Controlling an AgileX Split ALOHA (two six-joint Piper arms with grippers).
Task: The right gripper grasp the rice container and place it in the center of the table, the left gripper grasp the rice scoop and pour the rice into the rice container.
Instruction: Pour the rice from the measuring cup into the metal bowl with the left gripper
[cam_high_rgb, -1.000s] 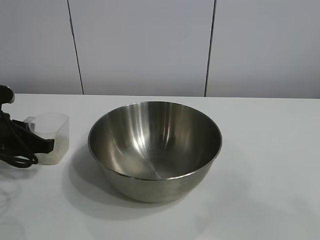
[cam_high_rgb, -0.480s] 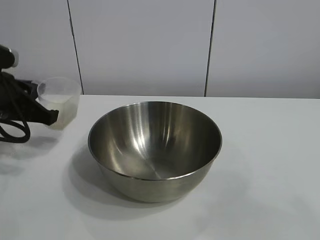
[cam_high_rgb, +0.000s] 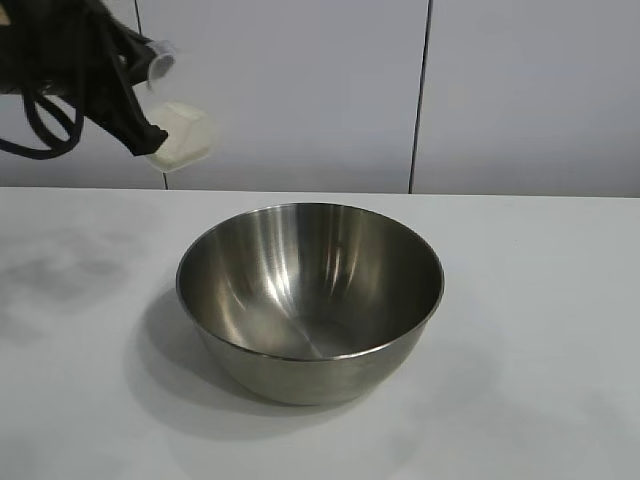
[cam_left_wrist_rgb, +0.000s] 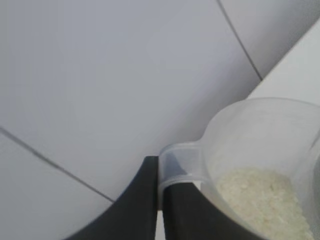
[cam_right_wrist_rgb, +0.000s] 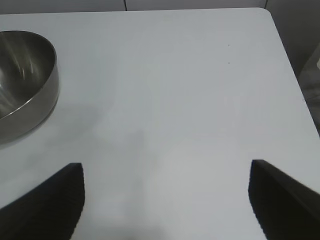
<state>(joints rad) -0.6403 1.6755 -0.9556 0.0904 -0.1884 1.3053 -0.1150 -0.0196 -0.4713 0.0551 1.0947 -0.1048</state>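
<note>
Nearest in the exterior view, the matte white worktop (cam_high_rgb: 540, 400) stretches flat across the whole width, carrying a soft grey shadow around the rice container (cam_high_rgb: 310, 300). That container is a wide, round stainless-steel bowl standing upright at the middle of the worktop, its brushed inside shiny with pale streaked reflections, its rim thin and even. Above and behind its left rim, well off the surface and against the panelled grey wall, the left pincer (cam_high_rgb: 150, 140) is clenched on the side handle of the rice scoop (cam_high_rgb: 180, 135), a small translucent plastic cup tipped over toward its side, with black cable loops hanging by the arm. From the left wrist view the two black fingers (cam_left_wrist_rgb: 145, 200) pinch the clear curved handle tab, and the rice (cam_left_wrist_rgb: 265, 200) lies as a pale grainy heap low inside the cloudy cup wall. The right pincer (cam_right_wrist_rgb: 165, 200) hovers released over bare worktop, its two dark tapering fingertips set wide apart, with the steel bowl's curved outer wall off to one side and apart from it.
</note>
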